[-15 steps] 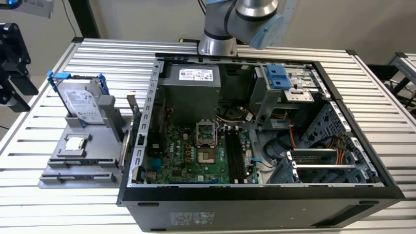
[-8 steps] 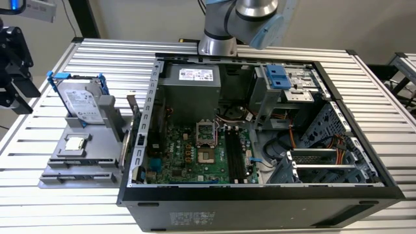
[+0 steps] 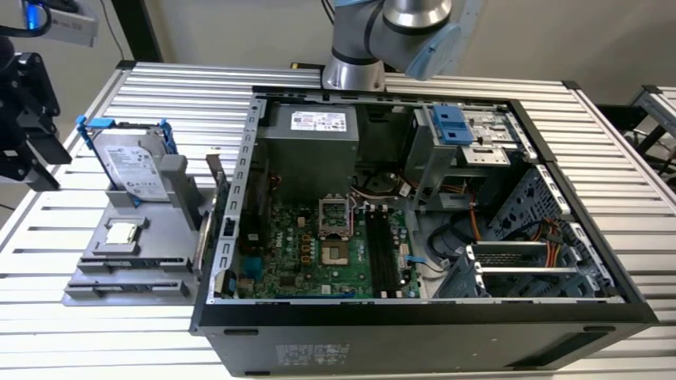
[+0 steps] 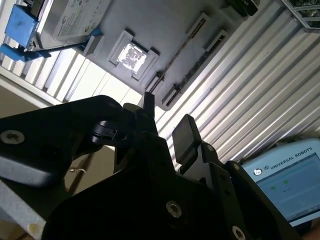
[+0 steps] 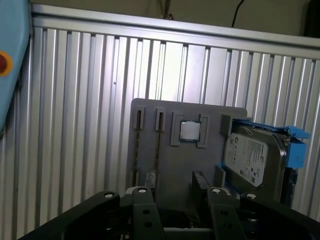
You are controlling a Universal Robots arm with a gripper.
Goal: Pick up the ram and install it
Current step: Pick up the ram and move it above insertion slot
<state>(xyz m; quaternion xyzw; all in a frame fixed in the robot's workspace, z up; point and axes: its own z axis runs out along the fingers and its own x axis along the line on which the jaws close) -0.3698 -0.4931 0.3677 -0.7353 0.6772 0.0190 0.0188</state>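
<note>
Black pincer right up against the lens in both wrist views, its two fingers standing apart with bare air between them, spread wide and holding nothing. Just beyond the tips sits the flat grey holder plate on the ribbed aluminium tabletop, and there it is: the ram, a thin dark-green stick standing on edge in one of the plate's two long narrow grooves, not between the fingers. Beside the grooves, a small square silver processor chip rests in its own recess, and past that the silver hard drive in a blue-handled frame stands at the plate's end. Over to the exterior view: the plate lies on the exterior view's left, just beside the open black computer case, with the green motherboard lying flat inside and its long black memory slots running side by side; whether anything sits in them I can't make out.
</note>
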